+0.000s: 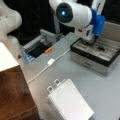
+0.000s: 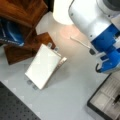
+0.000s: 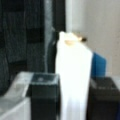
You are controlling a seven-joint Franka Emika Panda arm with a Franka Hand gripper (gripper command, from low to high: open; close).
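grey desk [image 1: 105,87] carries one white notebook [image 1: 70,101] and one cable [image 1: 47,65], both well apart from the gripper [image 1: 94,43], whose fingers, gap unclear, sit over one open drawer [image 1: 93,56]

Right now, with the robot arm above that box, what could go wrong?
1. The gripper is above the grey box with black-rimmed compartments; its jaws seem to pinch a white strip. A quick lift might drop the strip.
2. The thin white cable lies across the grey table near the box, so a wide swing could catch it.
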